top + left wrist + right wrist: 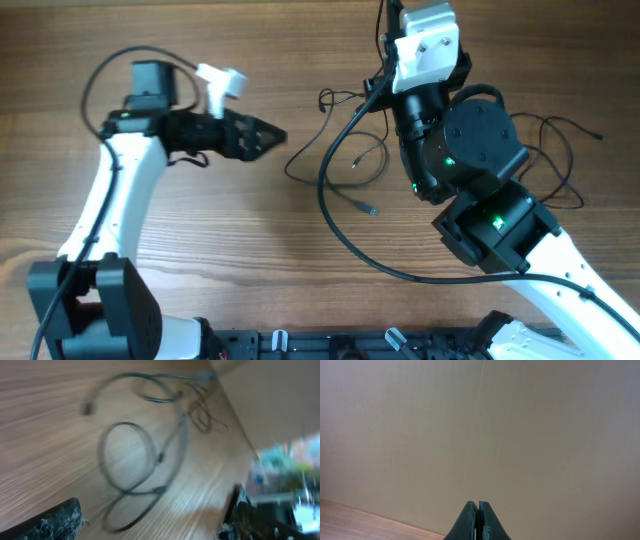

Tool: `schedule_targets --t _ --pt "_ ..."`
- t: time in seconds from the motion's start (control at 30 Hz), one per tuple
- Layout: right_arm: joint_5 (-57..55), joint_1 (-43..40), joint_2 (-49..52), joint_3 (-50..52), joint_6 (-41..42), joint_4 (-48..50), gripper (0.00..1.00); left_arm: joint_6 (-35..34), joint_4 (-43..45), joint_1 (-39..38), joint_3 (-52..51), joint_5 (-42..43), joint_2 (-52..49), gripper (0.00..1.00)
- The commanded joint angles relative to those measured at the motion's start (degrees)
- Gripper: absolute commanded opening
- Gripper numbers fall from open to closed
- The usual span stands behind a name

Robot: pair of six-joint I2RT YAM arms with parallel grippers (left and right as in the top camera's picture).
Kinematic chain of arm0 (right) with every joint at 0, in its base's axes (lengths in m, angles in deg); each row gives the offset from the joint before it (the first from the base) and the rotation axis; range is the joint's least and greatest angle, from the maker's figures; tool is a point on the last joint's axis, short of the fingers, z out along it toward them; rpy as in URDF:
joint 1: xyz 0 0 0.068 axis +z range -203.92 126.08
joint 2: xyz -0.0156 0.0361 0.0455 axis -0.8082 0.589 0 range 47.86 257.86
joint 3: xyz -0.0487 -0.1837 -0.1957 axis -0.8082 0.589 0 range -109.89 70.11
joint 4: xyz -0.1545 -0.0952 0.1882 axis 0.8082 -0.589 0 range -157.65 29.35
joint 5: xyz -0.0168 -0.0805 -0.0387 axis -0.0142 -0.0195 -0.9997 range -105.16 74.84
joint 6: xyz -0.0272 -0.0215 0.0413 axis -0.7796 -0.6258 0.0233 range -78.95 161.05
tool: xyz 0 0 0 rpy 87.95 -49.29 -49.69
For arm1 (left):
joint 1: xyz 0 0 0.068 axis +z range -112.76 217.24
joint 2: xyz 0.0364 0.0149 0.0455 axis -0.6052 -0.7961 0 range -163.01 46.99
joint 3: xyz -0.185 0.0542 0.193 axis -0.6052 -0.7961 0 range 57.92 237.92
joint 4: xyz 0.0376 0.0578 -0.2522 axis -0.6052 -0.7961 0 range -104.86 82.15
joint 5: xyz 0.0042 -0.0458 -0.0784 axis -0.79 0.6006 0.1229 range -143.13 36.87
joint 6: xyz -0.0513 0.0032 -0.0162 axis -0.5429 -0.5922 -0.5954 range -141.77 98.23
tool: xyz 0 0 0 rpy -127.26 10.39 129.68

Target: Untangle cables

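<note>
— Where are the cables?

— On my overhead feed the cables (345,155) lie mostly on the table (200,230), a little toward 12 o'clock from its middle. They are thin loops that cross one another. One plug (370,210) sits at 5 o'clock of the bunch, flat on the wood. A further cord (560,150) trails out at 3 o'clock, past the right arm, which hides part of the tangle from me.

— And the left gripper?

— The left gripper (278,135) points toward 3 o'clock, at the bunch, near it but apart. From its wrist camera I see its fingers (55,522) at the bottom corners, spread wide with nothing between them, so it is released. That view is blurred; I make out loops of cord on the wood ahead and little else.

— The right one?

— The right gripper (478,507) is clenched, its two fingers pressed flat together with a cord caught in them. Its camera looks at a plain beige wall (520,435), with a sliver of table at 8 o'clock. I cannot pick out its tips on the overhead.
</note>
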Motion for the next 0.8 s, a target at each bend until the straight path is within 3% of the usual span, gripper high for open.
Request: schedule_targets --t 0.0,0.23,0.27,0.3,0.33,0.37,0.5,0.63,0.77 --pt "-0.96 0.0 0.2 -0.04 1.18 0.2 0.04 7.02 0.5 -6.95 -0.17 -3.08 -0.92 1.0" --pt "-0.96 0.0 0.2 -0.04 2.51 0.15 0.04 -4.92 10.12 -17.38 -0.31 -19.21 -7.69 1.0" --pt "-0.96 0.0 0.2 -0.04 2.47 0.15 0.04 -5.49 10.97 -17.66 -0.31 -20.94 -8.81 0.96" --pt "-0.96 0.0 0.2 -0.04 2.49 0.15 0.04 -5.49 11.3 -17.68 -0.31 -21.84 -9.6 0.78" --pt "-0.96 0.02 0.2 -0.04 2.51 0.15 0.04 -5.49 11.34 -17.59 -0.31 -22.49 -10.16 0.51" --pt "-0.98 0.0 0.2 -0.04 2.47 0.15 0.04 -5.51 11.1 -17.35 -0.31 -22.97 -10.58 0.07" --pt "-1.01 -0.24 -1.11 -0.04 0.72 3.52 0.04 -5.81 6.56 -13.38 -0.31 -26.1 -10.86 0.04" --pt "-6.86 -3.13 -2.56 -0.04 -5.7 7.87 0.04 -16.41 4.07 -5.99 -0.31 -37.83 -10.86 0.04" --pt "-17.75 -7.98 -2.71 -0.04 -10.03 8.55 0.04 -22.45 2.58 2.1 -0.31 -38.64 -10.86 0.04"
